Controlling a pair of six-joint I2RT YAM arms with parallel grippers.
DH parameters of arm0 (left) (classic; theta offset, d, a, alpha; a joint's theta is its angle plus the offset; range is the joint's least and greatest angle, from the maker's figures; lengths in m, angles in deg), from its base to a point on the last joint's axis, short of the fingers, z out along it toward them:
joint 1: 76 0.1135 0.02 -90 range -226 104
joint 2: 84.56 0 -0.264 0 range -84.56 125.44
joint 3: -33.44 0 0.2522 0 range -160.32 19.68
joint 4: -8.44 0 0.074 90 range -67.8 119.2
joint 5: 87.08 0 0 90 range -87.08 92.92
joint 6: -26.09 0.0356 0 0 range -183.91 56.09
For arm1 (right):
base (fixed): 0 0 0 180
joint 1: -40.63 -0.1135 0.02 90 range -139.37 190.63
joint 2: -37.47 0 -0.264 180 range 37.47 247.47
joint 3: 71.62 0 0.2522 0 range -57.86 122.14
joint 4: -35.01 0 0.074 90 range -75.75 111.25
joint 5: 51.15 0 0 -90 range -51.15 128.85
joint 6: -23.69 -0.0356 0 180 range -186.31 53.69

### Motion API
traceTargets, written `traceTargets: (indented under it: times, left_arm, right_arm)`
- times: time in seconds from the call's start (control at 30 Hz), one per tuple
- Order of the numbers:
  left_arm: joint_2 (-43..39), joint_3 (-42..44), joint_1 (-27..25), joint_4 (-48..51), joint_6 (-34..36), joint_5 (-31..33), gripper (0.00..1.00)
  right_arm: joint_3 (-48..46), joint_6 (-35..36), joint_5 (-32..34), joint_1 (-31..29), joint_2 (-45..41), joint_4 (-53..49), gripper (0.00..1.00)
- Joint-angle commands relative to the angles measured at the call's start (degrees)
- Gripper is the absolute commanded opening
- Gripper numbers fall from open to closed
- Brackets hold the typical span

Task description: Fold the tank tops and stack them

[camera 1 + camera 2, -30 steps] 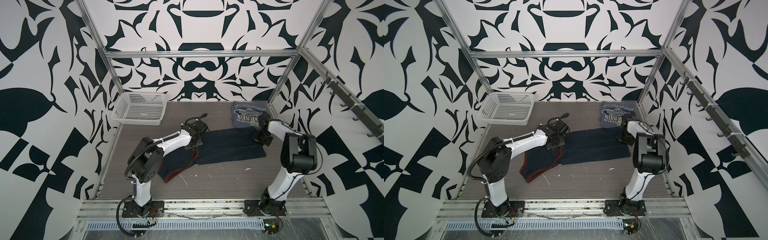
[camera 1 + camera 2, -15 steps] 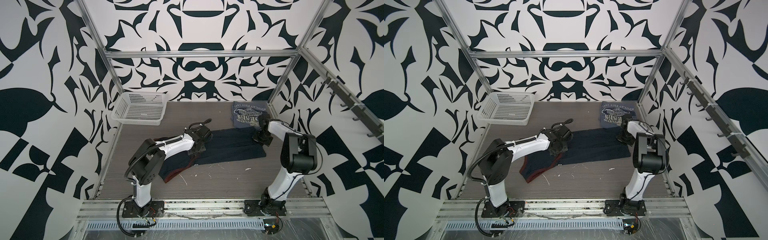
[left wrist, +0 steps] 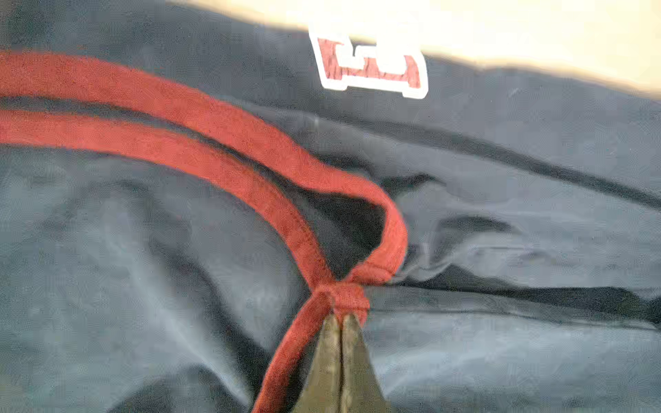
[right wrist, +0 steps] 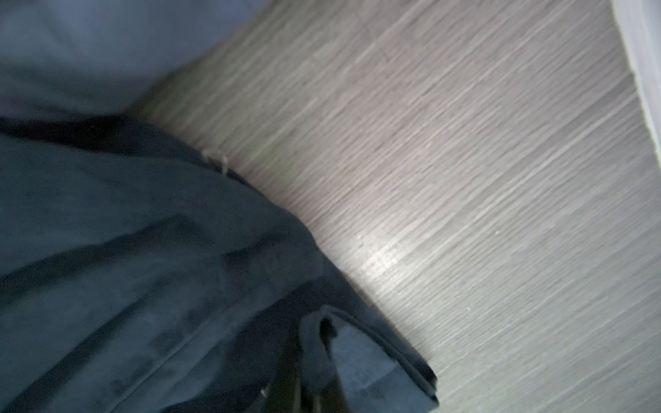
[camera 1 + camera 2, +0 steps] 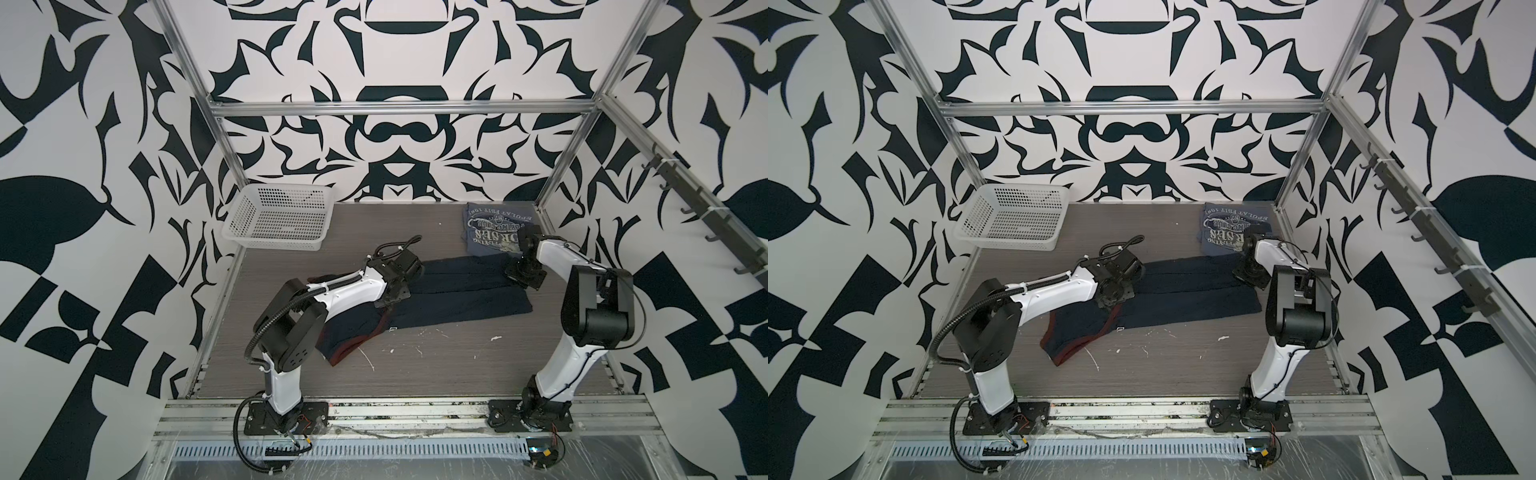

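Grey wood-grain bench (image 5: 436, 365) carries the navy tank top (image 5: 457, 291) across its middle, long axis side to side, straps (image 5: 345, 345) leftward, hem (image 5: 527, 305) rightward; left fingers (image 3: 332, 357) pinch its red trim (image 3: 214, 118), right fingers (image 4: 284, 397), closed, seemingly hold the hem, so folding is in hand and next needs the strap end carried over to the hem.

Black-white patterned walls (image 5: 395, 137); grey wood-grain floor (image 5: 436, 374); aluminium frame (image 5: 399, 107); hook rail (image 5: 706, 208).
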Motion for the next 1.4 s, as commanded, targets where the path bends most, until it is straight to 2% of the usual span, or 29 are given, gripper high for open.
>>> traceTargets:
  times: [0.0, 0.27, 0.37, 0.5, 0.57, 0.63, 0.73, 0.8, 0.97, 1.17, 1.27, 1.37]
  left_arm:
    - [-1.35, 0.59, 0.54, -0.87, -0.71, 2.36, 0.00]
    - [2.24, 1.12, 1.81, -0.24, -2.14, 1.96, 0.00]
    - [3.54, 1.02, 2.20, 0.07, -2.25, 1.46, 0.03]
    - [3.58, -0.02, 2.37, 1.96, -1.48, 1.01, 0.25]
    - [2.09, -0.53, 2.37, 3.44, -0.44, 0.76, 0.39]
    - [-1.08, -0.68, 1.88, 6.54, 0.64, 1.19, 0.52]
    - [-7.01, 1.05, 0.12, 12.16, 0.88, 3.64, 0.64]
    - [-11.20, 4.06, -1.40, 17.51, -1.45, 5.73, 0.68]
    - [-23.63, 17.95, -5.82, 24.30, -13.56, 5.25, 0.70]
    - [-36.42, 29.83, -8.96, 28.84, -27.60, 4.52, 0.69]
    - [-39.87, 34.75, -8.94, 27.21, -31.20, 5.09, 0.69]
    - [-40.98, 38.67, -8.85, 21.10, -31.93, 4.22, 0.69]
  right_arm:
    - [2.50, -0.31, 1.41, 0.30, -2.11, -0.91, 0.00]
    - [4.10, 0.26, -0.87, 0.21, 1.90, 0.88, 0.01]
    - [4.89, 0.54, -1.27, -0.12, 3.67, 0.94, 0.09]
    - [4.73, 0.88, -0.34, -0.13, 2.54, 0.15, 0.36]
    - [3.89, 1.36, 0.21, -0.36, -0.29, -0.43, 0.49]
    - [2.84, 2.10, 0.90, -1.05, -4.03, -1.42, 0.57]
    - [0.25, 2.50, 2.22, -3.93, -10.08, -2.56, 0.67]
    - [-1.88, 2.57, 2.82, -6.43, -14.64, -2.58, 0.75]
    - [-7.47, 3.05, 1.87, -12.18, -23.55, -1.96, 0.80]
    - [-12.86, 2.79, -0.73, -17.65, -28.79, -1.10, 0.82]
    - [-14.52, 2.60, -2.15, -18.36, -29.52, -0.40, 0.83]
    - [-15.36, 2.75, -2.63, -18.41, -29.69, -0.12, 0.83]
